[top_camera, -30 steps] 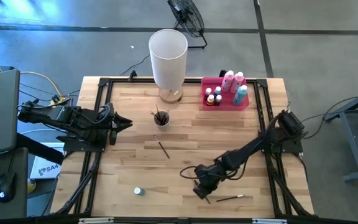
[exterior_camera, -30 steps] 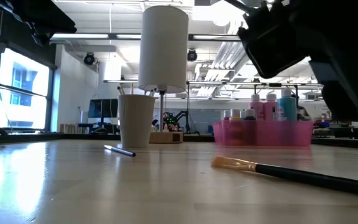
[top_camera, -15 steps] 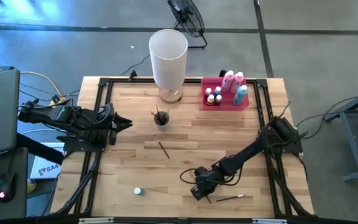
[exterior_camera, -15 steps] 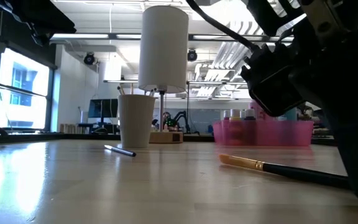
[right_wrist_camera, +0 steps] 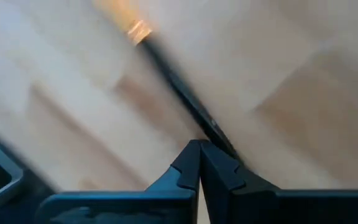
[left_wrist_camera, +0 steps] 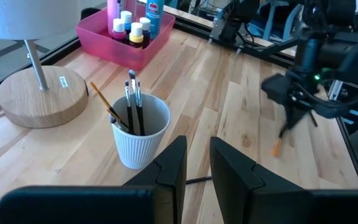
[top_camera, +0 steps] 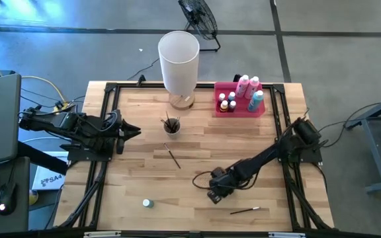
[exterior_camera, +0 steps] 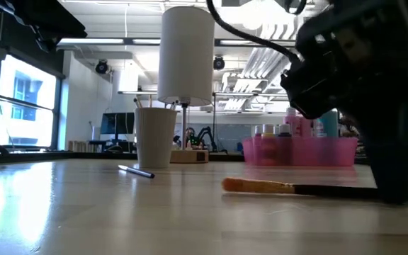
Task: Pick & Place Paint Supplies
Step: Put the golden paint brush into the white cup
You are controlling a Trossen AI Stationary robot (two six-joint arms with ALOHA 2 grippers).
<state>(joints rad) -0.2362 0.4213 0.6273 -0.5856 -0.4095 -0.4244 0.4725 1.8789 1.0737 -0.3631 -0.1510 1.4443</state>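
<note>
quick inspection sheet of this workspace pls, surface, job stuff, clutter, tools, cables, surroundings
surface: wooden table, dry, no spills seen
job's things: paint bottles standing in the pink tray; tiny blue-capped bottle alone near the front edge; brushes in the white cup; two loose paintbrushes, one mid-table, one near the front
clutter: white lamp at the back of the table
grippers: right tool shut on a held paintbrush, low over the front of the table; left tool slightly open, empty, waiting at the left edge
cables: yellow cables off the left side; black cord behind the lamp
surroundings: floor fan; people: nothing seen
</note>
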